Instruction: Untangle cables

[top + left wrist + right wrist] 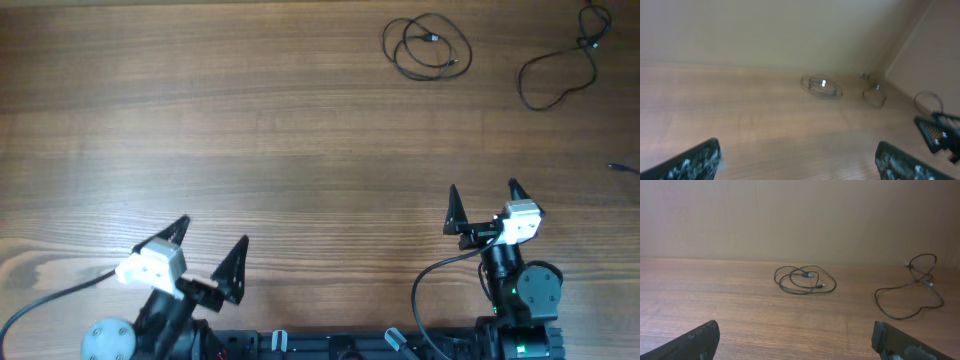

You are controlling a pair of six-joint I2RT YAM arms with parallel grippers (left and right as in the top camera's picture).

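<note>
Clearly, left fingers [233,268] and right fingers [454,215] sit spread, empty; pinching the thin coiled cable [430,42] mid-loop could slip or tighten it.

One table [200,110] carries three cables: one coiled cable [430,40], one looped cable [521,78] and one mostly out of view. Two arms [520,290] are in view, each ending in one gripper. That makes two grippers in all, the left gripper [215,230] and the right gripper [483,186], and each has two fingers [234,266], four altogether. One small dark tip [622,168] shows near the right edge of the overhead view, the end of the third cable.
</note>
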